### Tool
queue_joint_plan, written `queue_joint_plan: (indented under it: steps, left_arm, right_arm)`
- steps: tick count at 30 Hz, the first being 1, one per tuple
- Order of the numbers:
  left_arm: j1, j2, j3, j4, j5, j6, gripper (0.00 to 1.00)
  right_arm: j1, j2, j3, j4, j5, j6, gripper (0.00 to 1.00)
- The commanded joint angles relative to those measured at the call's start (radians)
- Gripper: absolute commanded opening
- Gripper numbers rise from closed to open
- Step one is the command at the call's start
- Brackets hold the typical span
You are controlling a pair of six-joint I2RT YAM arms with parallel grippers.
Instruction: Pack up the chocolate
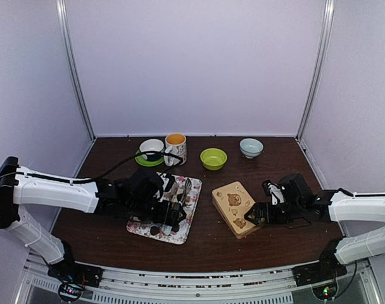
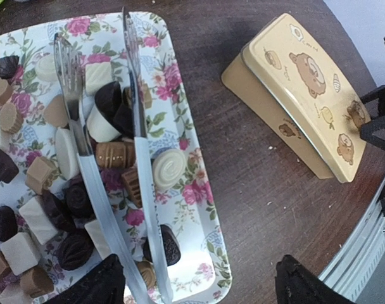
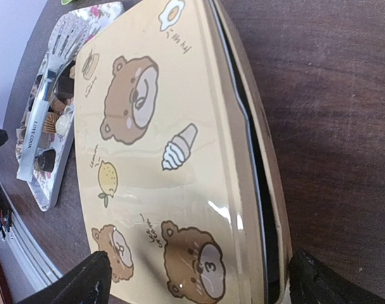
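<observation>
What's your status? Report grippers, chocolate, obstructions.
Left gripper open over tongs. Right gripper open, straddling lidded tin. Chocolate on tray, tongs lying across it.

Soft, even light; a glare streak on the tin (image 3: 148,158); wrist views curve at the edges.

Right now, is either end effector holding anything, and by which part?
Nothing is held. The left end effector stands open astride the tongs, at their handle end; the right end effector stands open astride the tin, at its near end.
</observation>
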Motion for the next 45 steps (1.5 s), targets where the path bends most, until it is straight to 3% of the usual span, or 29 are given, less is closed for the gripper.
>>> queue_joint_plan:
  steps: [1, 7, 10, 19, 32, 40, 45]
  left_arm:
    - [0.0, 0.026, 0.023, -0.053, -0.047, -0.032, 0.82]
    - [0.004, 0.023, 0.005, -0.077, -0.071, -0.046, 0.77]
    - [0.0, 0.01, 0.008, -0.024, -0.017, 0.007, 0.76]
    - [-0.005, 0.036, 0.094, 0.064, 0.119, 0.029, 0.7]
    - [-0.038, 0.221, 0.119, 0.348, 0.234, -0.081, 0.69]
    - [-0.04, 0.316, 0.182, 0.371, 0.281, -0.084, 0.66]
    - [-0.037, 0.357, 0.216, 0.331, 0.269, -0.074, 0.66]
  right_arm:
    - [0.056, -0.01, -0.02, 0.066, -0.034, 0.075, 0.97]
    - [0.086, -0.076, -0.016, 0.002, 0.024, 0.072, 0.97]
    - [0.084, -0.109, 0.012, -0.066, 0.094, 0.05, 0.95]
    - [0.084, -0.087, 0.105, -0.146, 0.121, -0.001, 0.79]
    - [0.087, 0.033, 0.137, -0.077, 0.068, 0.057, 0.76]
    - [0.1, 0.013, 0.082, 0.012, 0.01, 0.115, 0.65]
    - [0.104, 0.035, 0.083, 0.017, -0.014, 0.12, 0.64]
